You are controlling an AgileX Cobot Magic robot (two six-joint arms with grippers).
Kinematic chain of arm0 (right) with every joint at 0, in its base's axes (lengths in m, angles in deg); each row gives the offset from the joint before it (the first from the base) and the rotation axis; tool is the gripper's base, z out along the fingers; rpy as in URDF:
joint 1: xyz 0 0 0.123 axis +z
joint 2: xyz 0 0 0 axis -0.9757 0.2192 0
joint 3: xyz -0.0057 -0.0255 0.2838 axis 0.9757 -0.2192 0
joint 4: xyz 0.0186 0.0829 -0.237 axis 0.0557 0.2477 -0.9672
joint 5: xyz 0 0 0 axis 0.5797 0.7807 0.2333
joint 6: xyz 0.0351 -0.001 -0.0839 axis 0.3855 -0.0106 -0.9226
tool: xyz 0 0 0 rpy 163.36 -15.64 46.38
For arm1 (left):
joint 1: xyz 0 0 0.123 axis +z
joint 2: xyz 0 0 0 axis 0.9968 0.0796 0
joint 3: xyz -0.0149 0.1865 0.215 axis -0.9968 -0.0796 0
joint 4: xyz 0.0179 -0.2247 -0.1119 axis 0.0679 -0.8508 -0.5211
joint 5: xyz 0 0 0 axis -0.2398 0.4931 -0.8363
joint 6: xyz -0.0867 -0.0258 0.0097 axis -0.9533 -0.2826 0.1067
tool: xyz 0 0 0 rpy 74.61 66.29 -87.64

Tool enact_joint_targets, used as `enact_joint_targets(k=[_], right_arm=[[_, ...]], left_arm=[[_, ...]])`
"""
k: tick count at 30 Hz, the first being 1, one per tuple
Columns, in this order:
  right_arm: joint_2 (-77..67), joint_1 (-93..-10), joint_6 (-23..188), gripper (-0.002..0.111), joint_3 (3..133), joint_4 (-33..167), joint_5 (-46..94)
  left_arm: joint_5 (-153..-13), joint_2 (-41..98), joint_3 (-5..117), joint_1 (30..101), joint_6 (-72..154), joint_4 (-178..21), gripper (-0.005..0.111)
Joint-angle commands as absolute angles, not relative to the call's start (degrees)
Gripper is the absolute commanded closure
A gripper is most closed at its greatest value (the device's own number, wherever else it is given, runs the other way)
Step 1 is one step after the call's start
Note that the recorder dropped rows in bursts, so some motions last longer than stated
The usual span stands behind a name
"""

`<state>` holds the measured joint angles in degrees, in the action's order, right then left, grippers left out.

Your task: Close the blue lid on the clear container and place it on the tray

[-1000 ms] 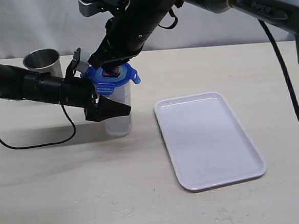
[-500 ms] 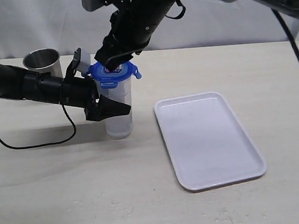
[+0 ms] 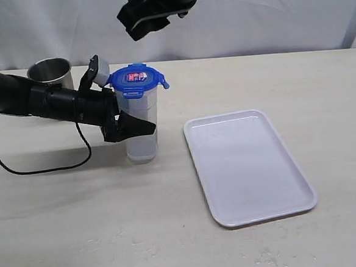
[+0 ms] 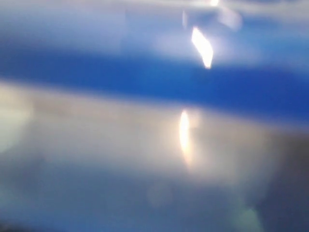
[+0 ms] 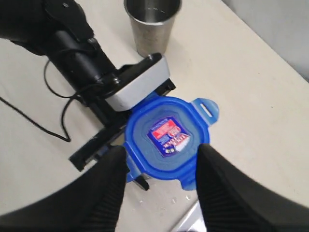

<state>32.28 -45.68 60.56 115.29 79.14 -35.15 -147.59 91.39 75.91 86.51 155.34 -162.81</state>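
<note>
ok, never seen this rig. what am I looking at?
A two-armed robot at a table. The wide shot is from a camera off the arms; the other two are from a camera on each wrist. The left gripper clamps the clear container, upright on the table, with the blue lid on top; whether its tabs are snapped I cannot tell. The right gripper hangs open above the lid; its wrist shot looks down on it. The left wrist shot is a blue and pale blur. Also on the table: a white tray beside the container, a metal cup farther back.
</note>
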Motion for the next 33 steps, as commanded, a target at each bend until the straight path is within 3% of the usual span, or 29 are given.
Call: enact_joint_targets(k=[1,6,14,24,27,33], right_arm=[[32.2,-45.5,65.5,0.064,109.3,71.5,-26.5],[32.2,-49.3,68.7,0.063,107.2,74.5,-23.4],[32.4,-59.4,54.7,0.063,107.2,101.8,-33.2],[34.6,-58.5,55.5,0.063,107.2,109.8,-34.7],[35.1,-56.6,59.2,0.054,107.2,105.0,-35.0],[36.2,-53.4,65.8,0.054,107.2,97.8,-29.8]], left_arm=[[-147.1,90.9,77.5,86.2,157.0,-161.6,0.107],[-147.8,90.7,77.6,86.2,157.0,-162.1,0.107],[-148.1,88.3,79.0,86.2,157.0,-163.4,0.107],[-146.4,85.0,79.0,86.1,157.0,-162.6,0.107],[-146.5,85.0,79.0,86.1,157.0,-162.7,0.107],[-147.3,85.0,78.9,86.1,157.0,-162.6,0.107]])
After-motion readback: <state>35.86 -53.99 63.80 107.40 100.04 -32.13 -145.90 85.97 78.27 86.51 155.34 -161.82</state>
